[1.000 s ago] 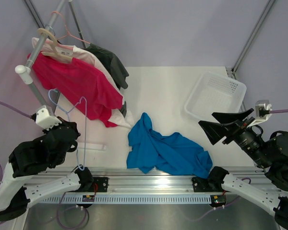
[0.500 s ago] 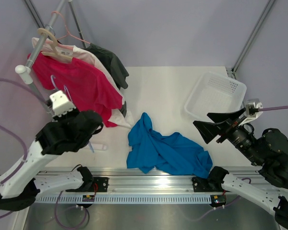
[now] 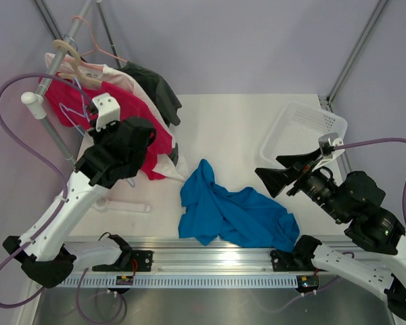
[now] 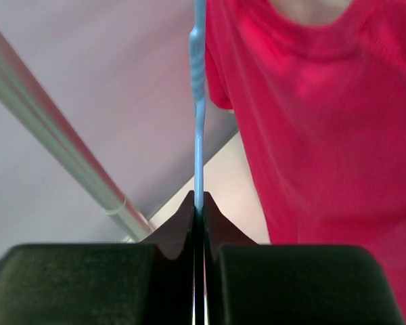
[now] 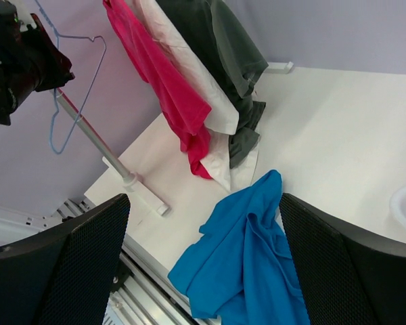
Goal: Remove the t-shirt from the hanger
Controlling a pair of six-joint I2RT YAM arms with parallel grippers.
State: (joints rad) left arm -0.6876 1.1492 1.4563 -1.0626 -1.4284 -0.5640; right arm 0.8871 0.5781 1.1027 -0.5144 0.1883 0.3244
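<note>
Left wrist view looks straight down the left fingers (image 4: 179,227), which are pressed flat together with only a hairline seam between them, clenched on the thin pale-blue wire of the hanger (image 4: 198,101). The wire rises from their tips and runs off the top of the frame, so its hook and far corners are cut off there. Just to the right of the wire hangs a magenta shirt (image 4: 325,135), and a silvery rail pole (image 4: 61,142) slants by on the left, blurred. From the right wrist, the bare hanger shows as an empty triangle held up in the air beside that pole, with no cloth on it. The right fingers (image 5: 68,271) are spread wide apart, grasping nothing and touching nothing, hanging above the worktop (image 3: 223,128). From overhead, the left fingers are hidden under their own wrist, and most of the hanger's wire is lost against the magenta shirt, with only a few pale loops showing. The t-shirt (image 3: 233,213) lies well apart from the hanger. It is a bright blue crumpled heap on the worktop near the front edge, between the two arms, with one narrow end drawn up toward the hanging clothes and the wider part bunched in folds toward the right arm's base. Its near edge is cut off in the right wrist view. A white basket (image 3: 304,132) sits at the far right of the worktop.
</note>
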